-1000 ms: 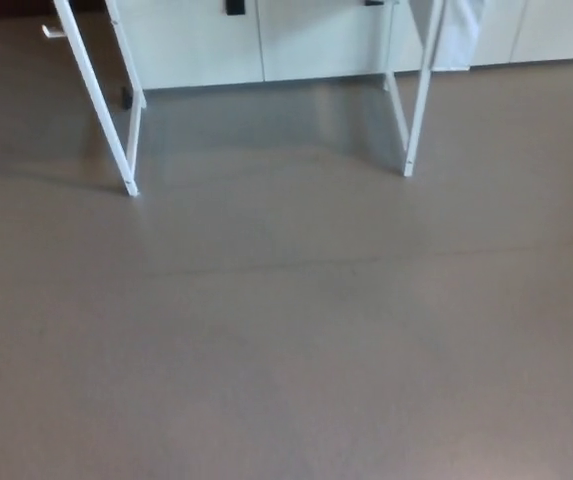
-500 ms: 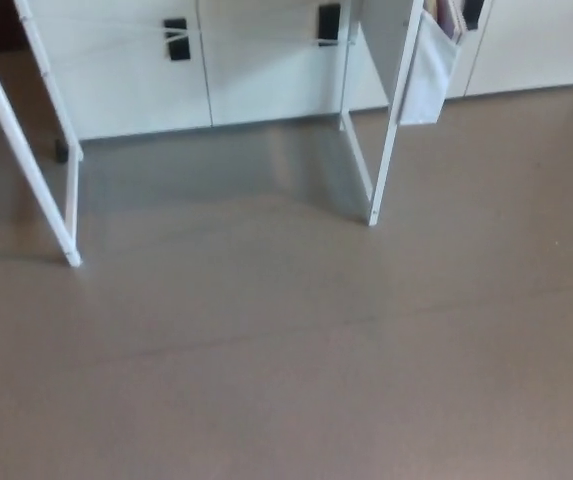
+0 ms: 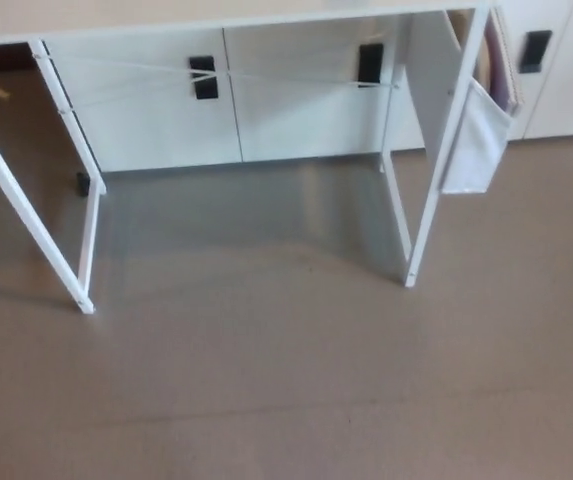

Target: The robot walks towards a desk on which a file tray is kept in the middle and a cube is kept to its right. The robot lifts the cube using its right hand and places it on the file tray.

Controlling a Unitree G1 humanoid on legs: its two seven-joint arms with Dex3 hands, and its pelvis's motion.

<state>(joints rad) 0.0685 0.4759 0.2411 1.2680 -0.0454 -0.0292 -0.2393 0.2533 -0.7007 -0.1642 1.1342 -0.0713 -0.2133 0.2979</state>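
Note:
In the head view a white-framed desk stands ahead on a grey-brown floor. Only the front edge of its top (image 3: 216, 22) shows along the upper border. Its white legs (image 3: 436, 170) slant down to the floor at left and right. The file tray and the cube are out of the picture. Neither of my hands shows.
White cabinets with black handles (image 3: 204, 77) line the wall behind the desk. A white fabric side pocket (image 3: 474, 140) hangs from the desk's right end. A dark gap (image 3: 6, 130) opens at the far left. Grey-brown floor (image 3: 286, 400) fills the lower half.
The camera has tilted up and shifted: the desk legs and cabinets sit lower in the picture, and the front edge of the desk top has come into view.

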